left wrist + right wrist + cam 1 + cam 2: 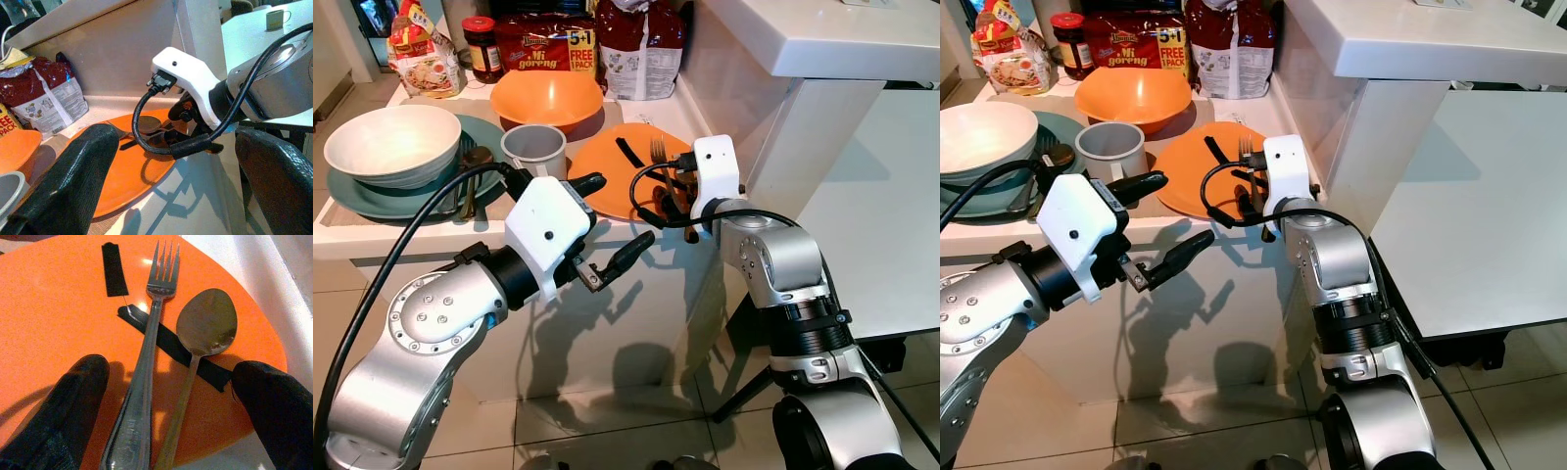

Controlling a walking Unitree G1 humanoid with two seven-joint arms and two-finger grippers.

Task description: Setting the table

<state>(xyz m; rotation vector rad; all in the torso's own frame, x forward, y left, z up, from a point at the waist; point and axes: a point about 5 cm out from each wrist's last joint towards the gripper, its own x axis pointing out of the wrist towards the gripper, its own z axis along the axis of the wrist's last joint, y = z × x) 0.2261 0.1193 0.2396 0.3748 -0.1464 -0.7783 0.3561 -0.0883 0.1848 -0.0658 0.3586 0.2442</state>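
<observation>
Currently: right gripper [168, 406] spread wide, fingers straddling fork [146, 357] and spoon [203, 338] lying side by side on orange plate [607, 171]. Left gripper [612, 223] also wide, empty, before the counter [372, 235].

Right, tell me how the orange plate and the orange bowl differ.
The orange plate is flat and shallow; the orange bowl is deep and rounded. The plate carries a fork, a spoon and black tape strips; the bowl looks empty. The plate sits at the counter's front edge under the right gripper; the bowl sits further back by the packets. Both are the same bright orange.
</observation>
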